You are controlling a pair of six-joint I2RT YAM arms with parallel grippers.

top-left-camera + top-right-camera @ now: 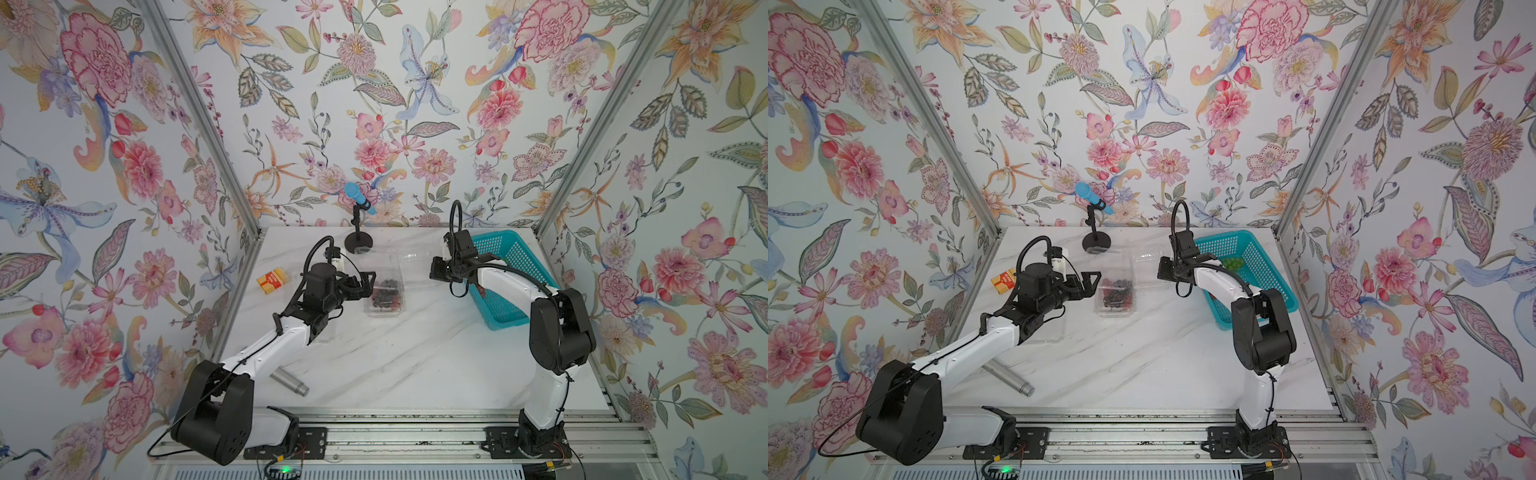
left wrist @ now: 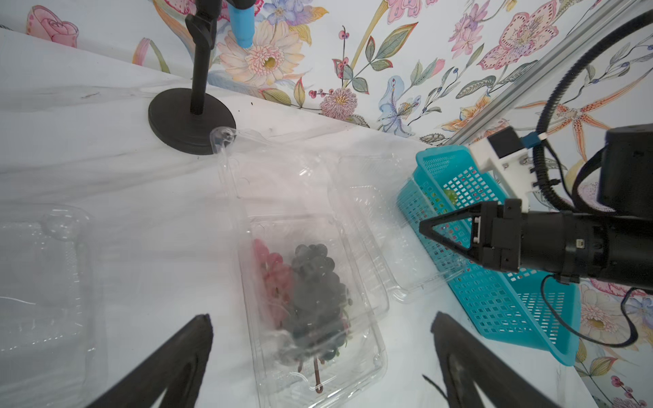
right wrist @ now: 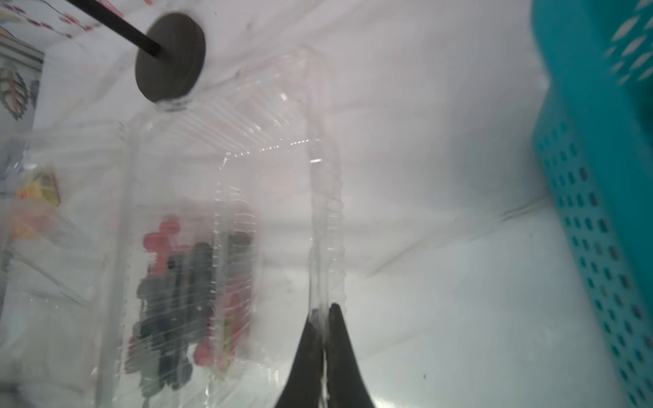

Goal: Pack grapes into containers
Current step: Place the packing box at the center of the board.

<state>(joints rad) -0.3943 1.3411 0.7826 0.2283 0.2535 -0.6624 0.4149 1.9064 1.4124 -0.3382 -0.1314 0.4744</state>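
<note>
The right gripper (image 3: 323,318) is pinched on a clamshell lid (image 3: 323,212) rim. It looks thin, springy and slippery, so that edge seems the best hold. The left gripper (image 2: 321,318) gapes over soft dark grapes (image 2: 314,282) and red grapes (image 2: 268,268), boxed mid-table.

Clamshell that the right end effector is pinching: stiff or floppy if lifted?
Probably floppy: the thin clamshell rim looks wavy where the shut right end effector pinches it. Likely light. It may slip: glossy plastic, narrow pinch.

Top views high, downward over the whole table (image 1: 415,353) — wrist views close, both on one container (image 2: 367,364).
</note>
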